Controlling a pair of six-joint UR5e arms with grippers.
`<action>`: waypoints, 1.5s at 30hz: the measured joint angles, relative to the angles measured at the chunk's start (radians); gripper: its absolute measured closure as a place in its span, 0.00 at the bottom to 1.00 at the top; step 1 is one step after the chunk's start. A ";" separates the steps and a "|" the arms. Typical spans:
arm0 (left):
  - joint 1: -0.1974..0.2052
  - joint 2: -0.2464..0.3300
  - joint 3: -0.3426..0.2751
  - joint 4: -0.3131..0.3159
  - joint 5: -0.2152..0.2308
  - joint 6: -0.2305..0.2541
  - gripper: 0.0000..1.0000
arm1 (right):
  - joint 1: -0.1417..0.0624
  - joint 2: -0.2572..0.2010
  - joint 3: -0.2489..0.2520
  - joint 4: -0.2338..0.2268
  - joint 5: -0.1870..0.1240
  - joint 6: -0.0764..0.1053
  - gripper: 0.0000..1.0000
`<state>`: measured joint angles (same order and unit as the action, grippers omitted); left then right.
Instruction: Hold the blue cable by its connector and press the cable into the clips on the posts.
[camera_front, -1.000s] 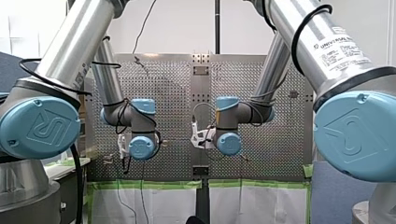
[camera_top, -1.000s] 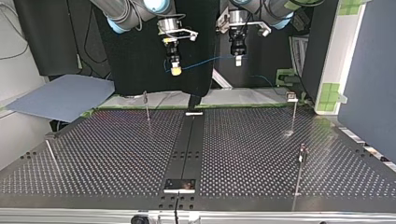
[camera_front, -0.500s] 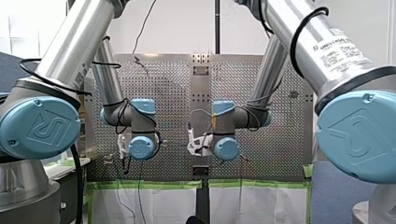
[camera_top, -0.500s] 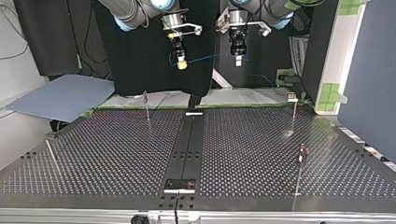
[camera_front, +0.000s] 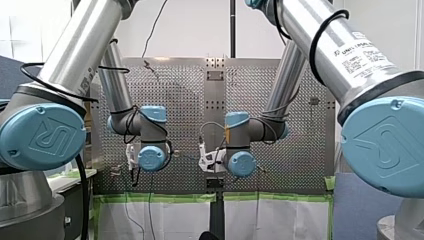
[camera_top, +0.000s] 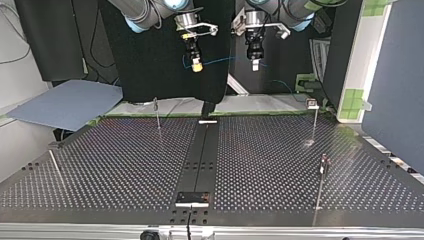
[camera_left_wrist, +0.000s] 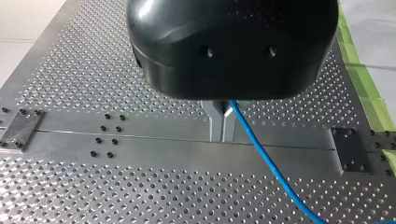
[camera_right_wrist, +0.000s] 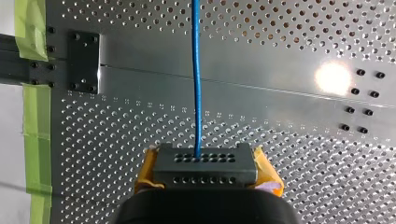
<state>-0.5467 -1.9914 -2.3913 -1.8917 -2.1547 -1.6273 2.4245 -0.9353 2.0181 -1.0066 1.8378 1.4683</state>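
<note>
Clamping the blue cable, my left tool and my right tool each pinch it tight.

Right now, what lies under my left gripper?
Under my left gripper, shut on the blue cable, lies the perforated table with its smooth middle strip. The gripper's black body covers the table behind it, so what stands there cannot be seen.

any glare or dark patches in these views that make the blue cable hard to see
Right wrist view: a bright glare spot sits on the perforated table, well aside of the blue cable, which reads plainly. Left wrist view: even light, no glare on the cable. Top view: the cable is a faint line against the black backdrop. Front view: it hardly shows.
</note>
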 joint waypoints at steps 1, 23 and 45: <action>-0.001 0.001 -0.001 -0.001 -0.001 0.001 1.00 | 0.000 0.000 0.000 0.000 0.000 0.000 1.00; -0.004 0.044 -0.007 -0.181 -0.020 0.058 1.00 | 0.000 0.000 0.000 0.000 0.000 0.000 1.00; 0.003 0.172 0.004 -0.294 -0.083 0.048 1.00 | -0.005 -0.081 -0.137 0.137 0.046 0.104 1.00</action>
<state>-0.5434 -1.8196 -2.3872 -2.1853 -2.2380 -1.5790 2.4198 -1.0160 1.8813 -0.8696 1.8837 1.5728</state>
